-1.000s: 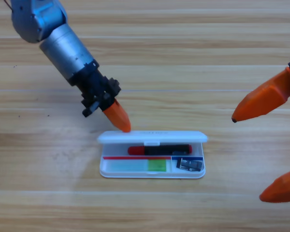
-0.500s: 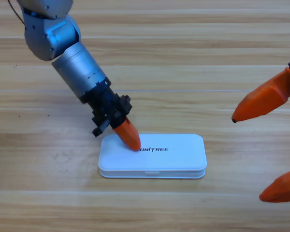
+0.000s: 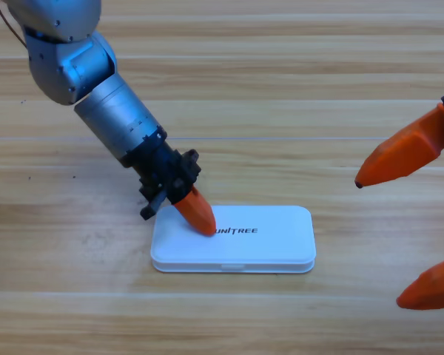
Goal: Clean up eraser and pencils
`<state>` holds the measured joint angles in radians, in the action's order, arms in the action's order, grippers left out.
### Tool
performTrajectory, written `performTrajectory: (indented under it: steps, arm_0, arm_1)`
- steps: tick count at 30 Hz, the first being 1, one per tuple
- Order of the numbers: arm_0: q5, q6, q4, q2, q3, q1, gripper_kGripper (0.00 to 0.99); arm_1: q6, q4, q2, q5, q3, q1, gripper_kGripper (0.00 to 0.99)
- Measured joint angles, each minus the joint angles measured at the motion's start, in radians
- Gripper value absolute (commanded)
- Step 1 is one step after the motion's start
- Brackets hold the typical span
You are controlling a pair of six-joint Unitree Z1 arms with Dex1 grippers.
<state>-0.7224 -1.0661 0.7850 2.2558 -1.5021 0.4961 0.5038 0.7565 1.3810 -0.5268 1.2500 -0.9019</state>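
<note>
Lid of the white case (image 3: 259, 238) now lies flat and shut in the high view, where a second ago it stood open and showed the red-capped black marker, the green eraser and the sharpener lying inside. None of the three is visible any more; they are judged to be enclosed in the case (nothing shows them elsewhere on the bench (image 3: 281, 89)). The left gripper (image 3: 200, 218) comes in from the upper left and its orange tip rests on the lid's left part, just beside the printed lettering, having followed the lid down; only one orange point shows, as its jaws are together. The right gripper (image 3: 407, 229) waits at the right edge, well apart from the case, jaws spread wide and unmoved. With everything stowed and the lid down, the tidying looks essentially finished, apart from the left arm lifting away.
</note>
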Motion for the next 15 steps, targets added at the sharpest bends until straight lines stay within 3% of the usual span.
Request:
performTrajectory:
  steps: [7, 15]
  arm_0:
    - [0.122, 0.068, 0.004, -0.113, 0.041, 0.021, 0.0]
    - [0.187, 0.188, 0.102, -0.539, 0.045, 0.071, 0.0]
  arm_1:
    - [0.0, 0.0, 0.0, 0.0, 0.0, 0.0, 0.99]
    - [-0.003, -0.012, 0.0, 0.0, 0.0, 0.0, 0.99]
